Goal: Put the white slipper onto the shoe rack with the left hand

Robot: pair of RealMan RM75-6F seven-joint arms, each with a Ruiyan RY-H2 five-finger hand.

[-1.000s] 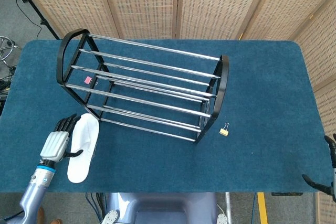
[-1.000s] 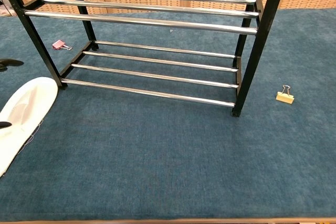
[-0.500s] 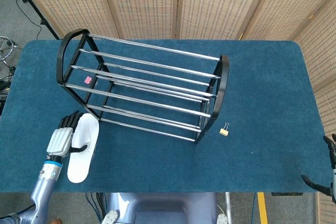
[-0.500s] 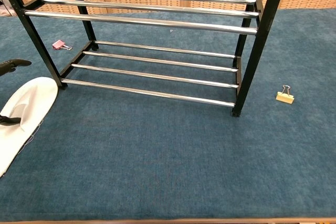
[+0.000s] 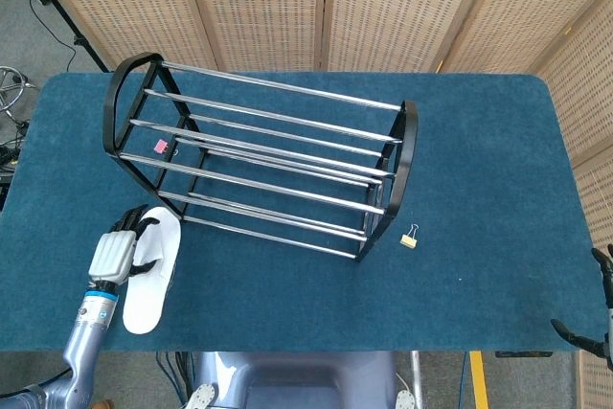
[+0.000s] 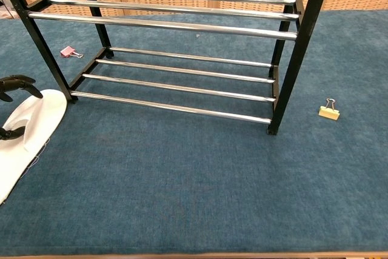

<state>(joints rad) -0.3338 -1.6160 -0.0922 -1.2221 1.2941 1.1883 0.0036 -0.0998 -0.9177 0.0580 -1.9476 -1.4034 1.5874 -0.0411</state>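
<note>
Blue table [image 5: 498, 189]: left hand [image 5: 117, 251] fingers [image 6: 18, 80] curl around white slipper [image 5: 153, 275], grip uncertain

Bright, even light — both views sharp, soft shadows, glints on chrome.

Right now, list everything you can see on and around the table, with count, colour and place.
shoe rack: one, black frame with silver bars, on the middle-left of the table.
slipper: one, white, flat on the table at the near-left corner, in front of the rack.
pink clip: one, on the table under the rack's left end.
tan clip: one, on the table just right of the rack's right end.
table: one, covered in blue carpet.
screen: tan woven panels behind the table.
left hand: grey and black, over the slipper's left edge, fingers curled onto it.
right hand: black, at the far right edge, off the table; only partly visible.
</note>
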